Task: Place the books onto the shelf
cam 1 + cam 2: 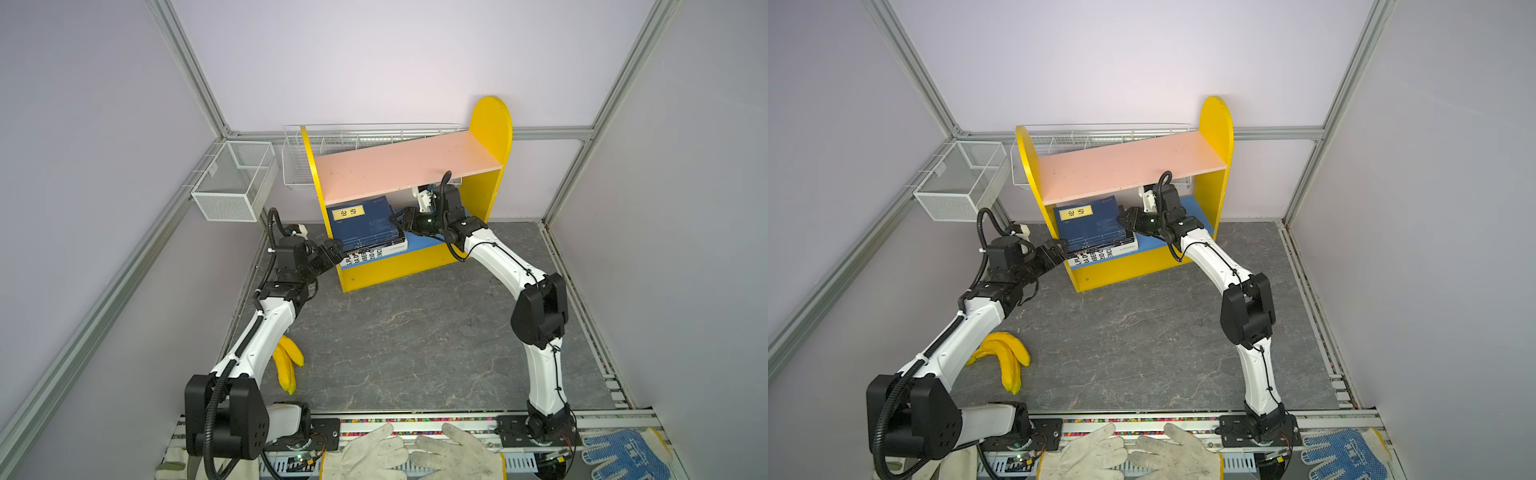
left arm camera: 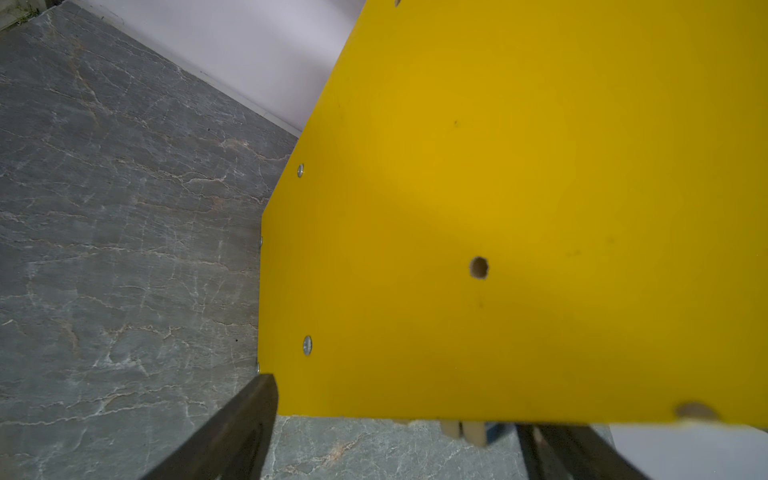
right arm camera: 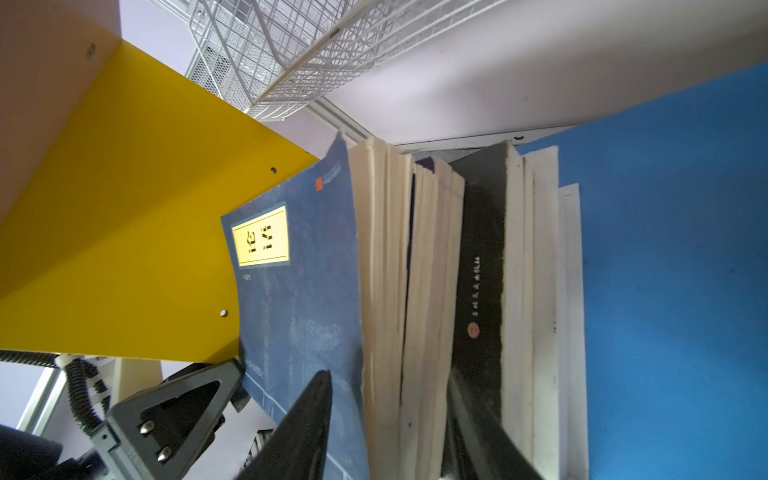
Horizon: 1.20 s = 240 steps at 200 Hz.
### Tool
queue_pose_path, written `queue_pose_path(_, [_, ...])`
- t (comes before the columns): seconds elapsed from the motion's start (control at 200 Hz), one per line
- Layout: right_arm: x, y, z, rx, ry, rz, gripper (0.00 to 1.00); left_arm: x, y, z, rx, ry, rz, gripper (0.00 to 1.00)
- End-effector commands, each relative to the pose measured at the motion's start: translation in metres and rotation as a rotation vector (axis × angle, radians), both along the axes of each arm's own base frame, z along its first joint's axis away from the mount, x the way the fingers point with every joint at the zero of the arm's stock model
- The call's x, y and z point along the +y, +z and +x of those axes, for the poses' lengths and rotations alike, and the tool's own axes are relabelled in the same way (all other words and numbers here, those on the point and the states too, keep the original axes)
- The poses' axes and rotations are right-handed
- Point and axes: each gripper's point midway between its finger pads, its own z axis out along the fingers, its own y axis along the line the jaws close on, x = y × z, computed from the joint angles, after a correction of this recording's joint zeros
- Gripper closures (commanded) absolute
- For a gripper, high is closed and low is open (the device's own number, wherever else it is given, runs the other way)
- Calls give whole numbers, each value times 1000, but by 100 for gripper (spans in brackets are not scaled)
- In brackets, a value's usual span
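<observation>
**A:** In what state is the right gripper (image 1: 399, 222) found?

**B:** It is seen inside the lower bay of the shelf (image 1: 490, 137). Its jaws are apart, astride the near edge of the upper books, and no clamping is evident.

**A:** Which way are the books (image 1: 365, 226) placed from it?

**B:** To its left. They are stacked flat on the blue lower board (image 1: 419, 244), set against the left side panel (image 2: 498, 208). Their long axis is judged to run along the board. The white book (image 1: 365, 254) at the bottom is seen lying within the front edge.

**A:** And the left gripper (image 1: 334, 251)?

**B:** It is held wide open outside that panel, with nothing gripped. The stack is shielded from it, so any squaring is better given to the right arm. A withdrawal should be made rightward, along the board.
</observation>
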Motion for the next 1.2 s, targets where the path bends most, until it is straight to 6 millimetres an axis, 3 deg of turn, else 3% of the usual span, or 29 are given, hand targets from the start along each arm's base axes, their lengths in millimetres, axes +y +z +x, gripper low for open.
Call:
queue_pose_path(0.0, [-11, 4, 5, -58, -32, -51, 49, -7, 21, -9, -51, -53, 6, 11])
queue_pose_path(0.145, [-26, 18, -4, -131, -61, -82, 44, -19, 46, -27, -126, -150, 9, 6])
queue_pose_path(0.215, [-33, 25, -13, -168, -60, -108, 39, -17, 53, -37, -145, -157, 41, 0])
queue_pose_path(0.3, [-43, 28, -22, -191, -67, -146, 34, -10, 58, -51, -163, -144, 94, 1])
queue_pose_path(0.435, [-58, 29, -43, -210, -68, -185, 18, -2, 60, -74, -161, -148, 171, 1])
queue_pose_path(0.525, [-68, 23, -60, -202, -56, -208, 0, 12, 52, -82, -132, -89, 224, 1])
queue_pose_path(0.55, [-72, 22, -66, -201, -56, -212, 11, 17, 50, -84, -126, -66, 233, 1])
queue_pose_path(0.62, [-83, 16, -79, -201, -72, -235, 12, 35, 41, -86, -102, 29, 250, 1])
queue_pose_path(0.72, [-112, 1, -94, -202, -152, -318, 12, 69, 27, -86, -101, 211, 310, 1])
queue_pose_path(0.83, [-157, -15, -113, -210, -269, -464, 12, 115, 12, -93, -73, 440, 465, 1])
queue_pose_path(0.905, [-191, -23, -124, -230, -371, -562, 12, 135, -2, -95, -56, 534, 561, 1])
queue_pose_path(1.075, [-273, -38, -154, -230, -661, -775, 12, 141, -45, -86, -116, 565, 600, 1])
queue_pose_path(1.195, [-313, -44, -175, -218, -802, -865, 11, 141, -68, -84, -208, 582, 590, 1])
